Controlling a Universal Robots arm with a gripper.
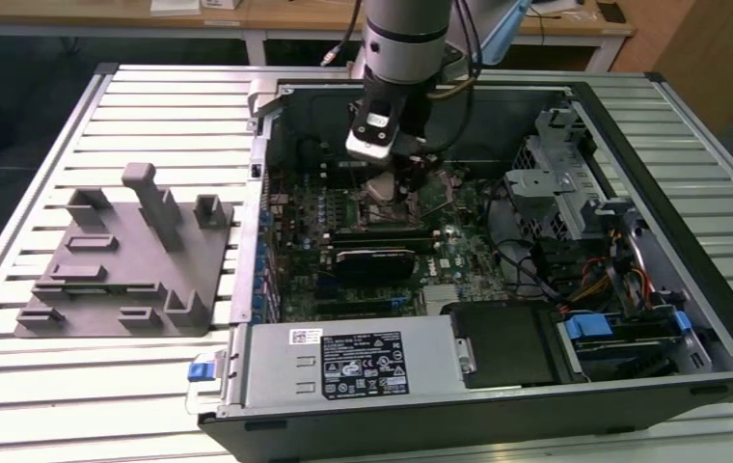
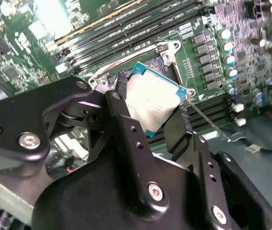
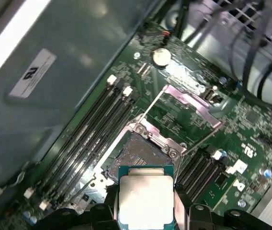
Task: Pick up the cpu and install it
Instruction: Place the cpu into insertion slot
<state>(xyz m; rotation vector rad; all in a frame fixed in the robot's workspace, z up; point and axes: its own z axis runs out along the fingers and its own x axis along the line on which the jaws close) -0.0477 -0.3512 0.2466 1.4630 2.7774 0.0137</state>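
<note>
The cpu [image 2: 153,103] is a flat square chip with a silvery top and a green edge, and my gripper [image 2: 150,108] is shut on it, one black finger [image 2: 126,122] on each side. In the first wrist view the cpu [image 3: 146,199] hangs just above and slightly off the open dark socket [image 3: 136,155], whose metal load plate [image 3: 191,103] is swung up. In the exterior view my gripper [image 1: 395,178] reaches down into the open computer case over the socket area [image 1: 386,207] of the motherboard.
A grey stepped block [image 1: 128,256] with upright posts stands on the slatted table at the exterior view's left. Inside the case are the power supply [image 1: 347,362], a drive cage [image 1: 566,183] and cables. Memory slots [image 3: 97,129] run beside the socket.
</note>
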